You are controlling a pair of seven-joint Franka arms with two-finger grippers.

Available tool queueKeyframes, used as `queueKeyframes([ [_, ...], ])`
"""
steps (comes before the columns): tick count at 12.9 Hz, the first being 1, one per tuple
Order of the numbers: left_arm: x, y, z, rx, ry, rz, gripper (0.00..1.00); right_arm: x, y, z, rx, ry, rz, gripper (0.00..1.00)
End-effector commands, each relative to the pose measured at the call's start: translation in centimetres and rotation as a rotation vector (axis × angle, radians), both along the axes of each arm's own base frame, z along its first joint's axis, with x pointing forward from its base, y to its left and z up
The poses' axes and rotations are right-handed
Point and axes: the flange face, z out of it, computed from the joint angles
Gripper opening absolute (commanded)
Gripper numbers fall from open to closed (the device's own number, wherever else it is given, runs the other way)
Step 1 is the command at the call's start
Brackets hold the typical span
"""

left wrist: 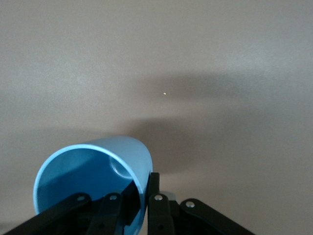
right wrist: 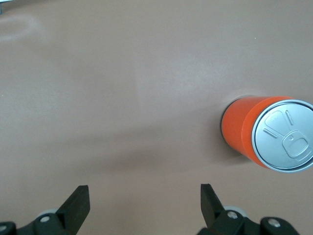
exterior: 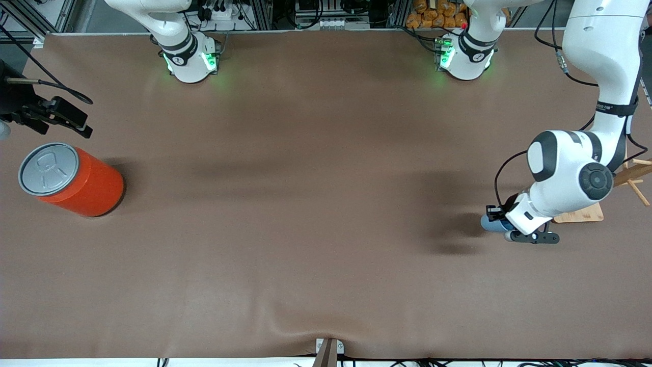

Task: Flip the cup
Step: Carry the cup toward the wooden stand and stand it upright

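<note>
The small light-blue cup (exterior: 489, 223) is in my left gripper (exterior: 500, 228) near the left arm's end of the table, upright low over the brown table. In the left wrist view the cup (left wrist: 93, 169) shows its deeper blue inside, and my left gripper (left wrist: 145, 196) is shut on its rim wall, one finger inside and one outside. My right gripper (exterior: 61, 118) waits at the right arm's end of the table, over the cloth beside the orange can; in the right wrist view it (right wrist: 145, 196) is open and empty.
A large orange can (exterior: 76, 183) with a grey pull-tab lid stands at the right arm's end, also in the right wrist view (right wrist: 266, 132). A wooden stand (exterior: 580, 214) sits by the left arm's wrist. Brown cloth (exterior: 316, 214) covers the table.
</note>
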Motion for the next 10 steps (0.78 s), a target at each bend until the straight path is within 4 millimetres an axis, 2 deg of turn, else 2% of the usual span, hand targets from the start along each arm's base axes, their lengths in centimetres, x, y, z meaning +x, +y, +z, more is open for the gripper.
queueKeyframes([
  [1,0.3,-0.9,-0.1,0.024,-0.012,0.000,0.33,0.3,-0.1,0.2,0.003,0.002,0.006,1.00],
  [2,0.4,-0.9,-0.1,0.024,-0.014,-0.013,0.99,0.3,-0.1,0.2,0.003,0.000,0.007,1.00],
  [5,1.7,-1.0,2.8,0.021,-0.049,-0.010,1.00,0.3,-0.1,0.2,0.004,0.000,0.006,1.00],
  [7,2.6,-0.6,7.6,0.017,-0.056,-0.001,1.00,0.3,-0.1,0.2,0.004,0.002,0.006,1.00],
  [10,3.8,0.1,16.1,0.031,-0.019,0.002,1.00,0.3,-0.2,0.2,0.004,0.002,0.004,1.00],
])
